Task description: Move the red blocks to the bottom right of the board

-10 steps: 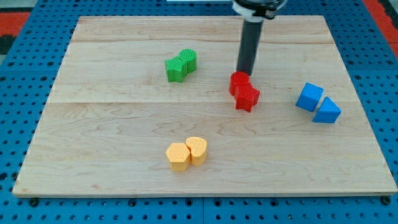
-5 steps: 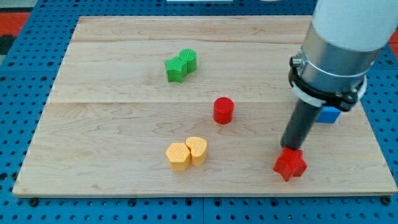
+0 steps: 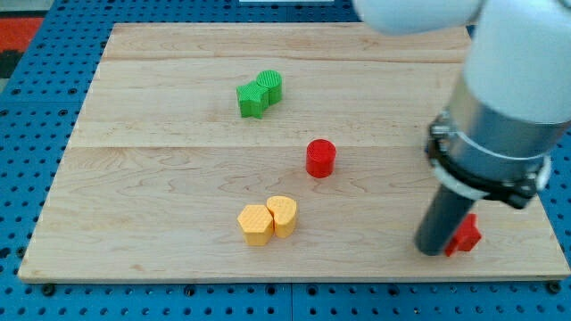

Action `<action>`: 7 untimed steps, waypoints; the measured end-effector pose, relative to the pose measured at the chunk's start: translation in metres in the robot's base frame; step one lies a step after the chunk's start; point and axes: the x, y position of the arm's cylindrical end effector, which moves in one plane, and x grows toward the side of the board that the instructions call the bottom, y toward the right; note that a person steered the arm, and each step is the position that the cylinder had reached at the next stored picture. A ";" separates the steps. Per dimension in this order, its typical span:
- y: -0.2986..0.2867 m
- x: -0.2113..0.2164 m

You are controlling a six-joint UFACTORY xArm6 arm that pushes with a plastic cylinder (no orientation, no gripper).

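A red cylinder block (image 3: 320,158) stands near the middle of the wooden board (image 3: 178,187). A red star-shaped block (image 3: 465,235) lies at the view's bottom right, partly hidden behind my rod. My tip (image 3: 434,251) rests on the board just left of the red star block, touching or almost touching it. The arm's large grey body fills the view's right side and hides the blue blocks.
Two green blocks (image 3: 259,93) sit together at the upper middle-left. Two yellow blocks (image 3: 268,218) sit together at the lower middle. The board's bottom edge runs just below my tip, and a blue pegboard (image 3: 36,107) surrounds the board.
The red star block has slid further to the bottom right with my tip behind it. The red cylinder has stayed where it was left. The arm now covers the blue blocks.
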 end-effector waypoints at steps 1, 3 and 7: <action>-0.027 -0.005; -0.049 -0.138; -0.066 -0.047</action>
